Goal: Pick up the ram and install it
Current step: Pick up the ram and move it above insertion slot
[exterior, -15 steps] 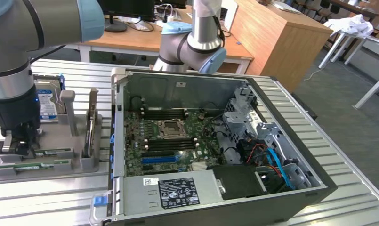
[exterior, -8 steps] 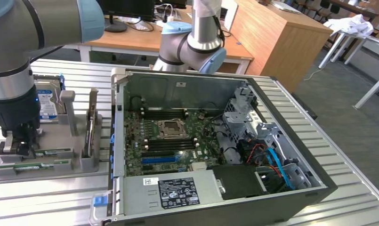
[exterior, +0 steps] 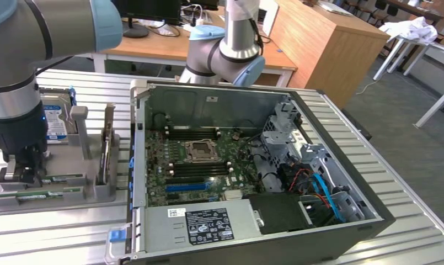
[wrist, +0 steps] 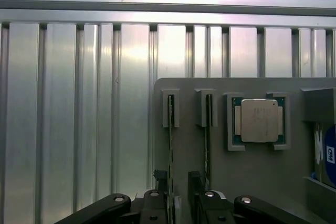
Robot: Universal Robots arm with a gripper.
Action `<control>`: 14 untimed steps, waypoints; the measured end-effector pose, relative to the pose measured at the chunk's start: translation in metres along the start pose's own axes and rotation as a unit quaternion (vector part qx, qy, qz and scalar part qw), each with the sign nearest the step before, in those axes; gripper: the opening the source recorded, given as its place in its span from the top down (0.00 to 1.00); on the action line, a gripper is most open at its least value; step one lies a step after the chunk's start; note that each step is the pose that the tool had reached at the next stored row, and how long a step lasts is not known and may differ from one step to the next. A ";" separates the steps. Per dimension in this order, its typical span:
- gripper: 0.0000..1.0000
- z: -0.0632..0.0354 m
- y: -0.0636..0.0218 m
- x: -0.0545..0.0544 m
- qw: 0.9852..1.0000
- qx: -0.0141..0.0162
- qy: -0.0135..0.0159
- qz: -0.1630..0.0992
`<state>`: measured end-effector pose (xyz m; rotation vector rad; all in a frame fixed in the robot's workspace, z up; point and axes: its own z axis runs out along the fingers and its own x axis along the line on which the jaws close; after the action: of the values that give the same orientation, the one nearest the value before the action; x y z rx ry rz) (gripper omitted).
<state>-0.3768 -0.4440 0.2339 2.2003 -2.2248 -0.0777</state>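
Black gripper (wrist: 178,181) jaws were seen parted, straddling one ram stick (wrist: 170,129) that stood on edge in the grey holder (wrist: 252,177) directly beneath the tool, not yet clamped. A second stick (wrist: 208,140) was slotted just beside the gripper, a processor (wrist: 257,120) further out, and the open computer case (exterior: 199,105) well apart on the aluminium table (wrist: 79,103).

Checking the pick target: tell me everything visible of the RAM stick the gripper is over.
The RAM stick is a thin green module standing on its long edge in a slot of the gray holder, parallel to a second stick in the next slot. The gripper straddles one end with jaws open, one on each side; contact cannot be told.
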 end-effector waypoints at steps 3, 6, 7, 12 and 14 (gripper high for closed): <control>0.70 0.0018 -0.0001 0.000 1.000 0.000 0.000 0.000; 0.70 0.0036 -0.0001 0.000 1.000 0.000 0.000 0.000; 0.70 0.0043 -0.0002 0.000 1.000 0.000 0.000 0.000; 0.70 0.0068 -0.0003 0.000 1.000 0.000 0.000 0.000; 0.70 0.0069 -0.0002 0.000 1.000 0.000 0.000 0.000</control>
<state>-0.3768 -0.4440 0.2270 2.2001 -2.2246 -0.0777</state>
